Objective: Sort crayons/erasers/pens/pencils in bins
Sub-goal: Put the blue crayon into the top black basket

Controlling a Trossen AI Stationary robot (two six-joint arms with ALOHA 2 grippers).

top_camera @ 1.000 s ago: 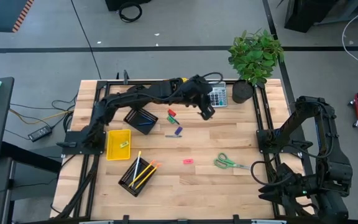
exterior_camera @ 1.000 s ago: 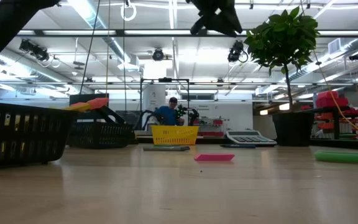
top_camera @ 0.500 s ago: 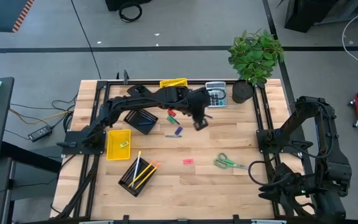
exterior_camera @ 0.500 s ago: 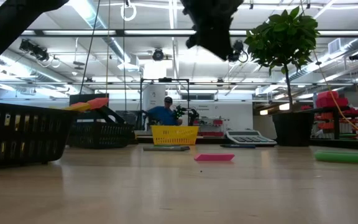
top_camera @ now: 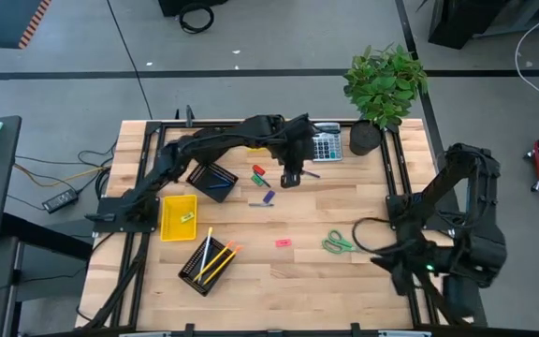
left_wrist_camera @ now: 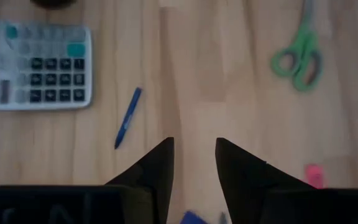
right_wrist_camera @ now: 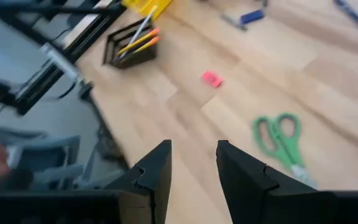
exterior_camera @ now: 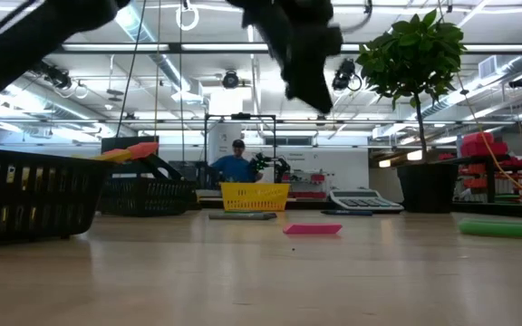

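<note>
Grey floor (top_camera: 269, 37) – bright ceiling strip lights (exterior_camera: 134, 23), potted plant (exterior_camera: 415, 63) beyond.

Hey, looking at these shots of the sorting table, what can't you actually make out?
- Yellow bin, high view: the small thing inside is too small to identify.
- Upper mesh bin, high view: the left arm partly covers it; contents unclear.
- Left pincer, low view: a blurred dark shape cut off by the top edge.
- Small red and green bits beside it, high view: too tiny to name.
- Scissors, right wrist view: blurred, and the blades' tips are hidden by the pincer.
</note>
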